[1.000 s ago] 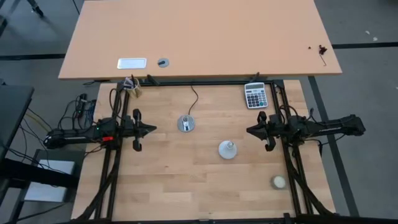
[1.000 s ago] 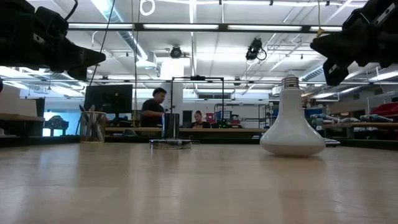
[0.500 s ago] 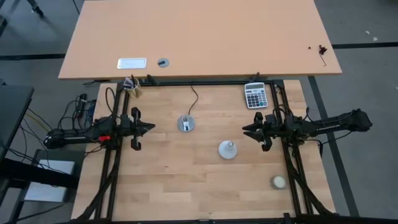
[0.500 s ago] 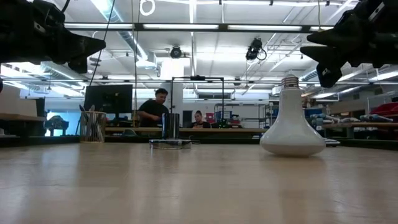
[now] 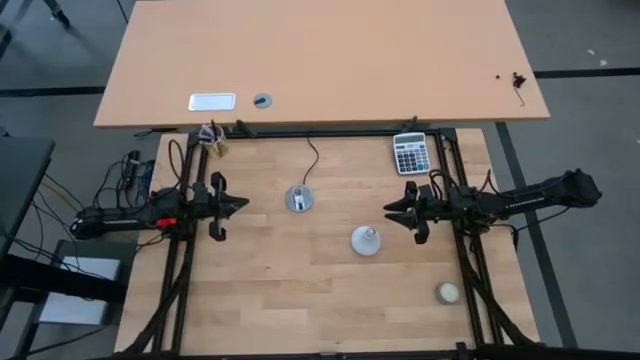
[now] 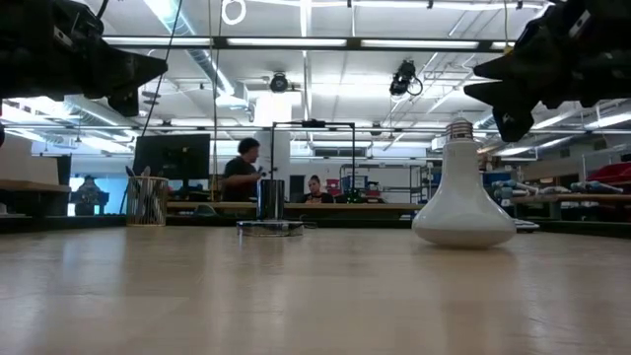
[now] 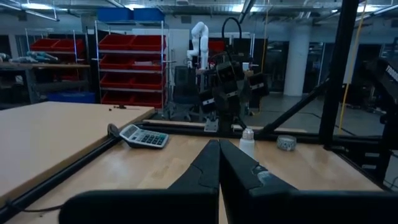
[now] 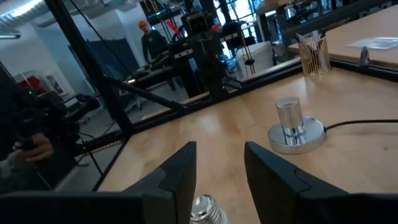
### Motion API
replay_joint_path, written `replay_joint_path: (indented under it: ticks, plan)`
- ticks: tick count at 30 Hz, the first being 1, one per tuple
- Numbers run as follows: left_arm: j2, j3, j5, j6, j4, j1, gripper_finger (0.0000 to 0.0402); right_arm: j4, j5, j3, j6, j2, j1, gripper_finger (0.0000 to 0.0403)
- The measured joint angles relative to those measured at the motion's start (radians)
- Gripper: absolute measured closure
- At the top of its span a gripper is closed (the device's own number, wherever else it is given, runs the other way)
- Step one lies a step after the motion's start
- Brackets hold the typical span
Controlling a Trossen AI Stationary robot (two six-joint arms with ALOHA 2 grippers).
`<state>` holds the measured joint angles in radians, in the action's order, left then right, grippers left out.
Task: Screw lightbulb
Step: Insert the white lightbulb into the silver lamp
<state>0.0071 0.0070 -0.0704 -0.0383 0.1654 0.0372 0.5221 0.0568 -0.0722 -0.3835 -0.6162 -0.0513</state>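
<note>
The right gripper (image 5: 392,214) hangs above the table with its fingers (image 8: 180,171) spread apart and nothing between them. The metal screw base of the lightbulb (image 5: 366,240) shows just below the gap in the right wrist view. Seen from above, the lightbulb sits at about seven o'clock from that gripper, near it but not touching. It stands dome-down on the wooden table (image 5: 300,290) with its grey threaded base pointing up.

The socket disc (image 5: 298,199) lies at about ten o'clock from the lightbulb, well apart, with a thin black cord running away toward twelve o'clock. A cream-white roll of tape rests at about four o'clock from the lightbulb, near the table's edge. A calculator (image 5: 410,153) lies at about one o'clock.

The left gripper (image 5: 243,206) waits at nine o'clock from the socket disc, its fingers (image 7: 208,163) pressed together on nothing.
</note>
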Motion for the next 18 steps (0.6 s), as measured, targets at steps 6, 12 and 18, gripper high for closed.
replay_joint_path:
  ticks: [6,12,18]
  plan:
    - [0.002,0.0,0.019,0.0,0.001,0.0,0.0396,0.0,-0.021,-0.027,0.045,-0.004,0.0,0.026]
    - [0.006,0.0,0.025,-0.074,0.0,0.0,0.0396,-0.107,-0.021,-0.066,0.008,-0.019,0.0,0.0253]
    - [0.006,0.0,0.028,-0.153,-0.092,0.0,0.0396,-0.3,-0.016,-0.176,-0.006,-0.092,-0.001,0.022]
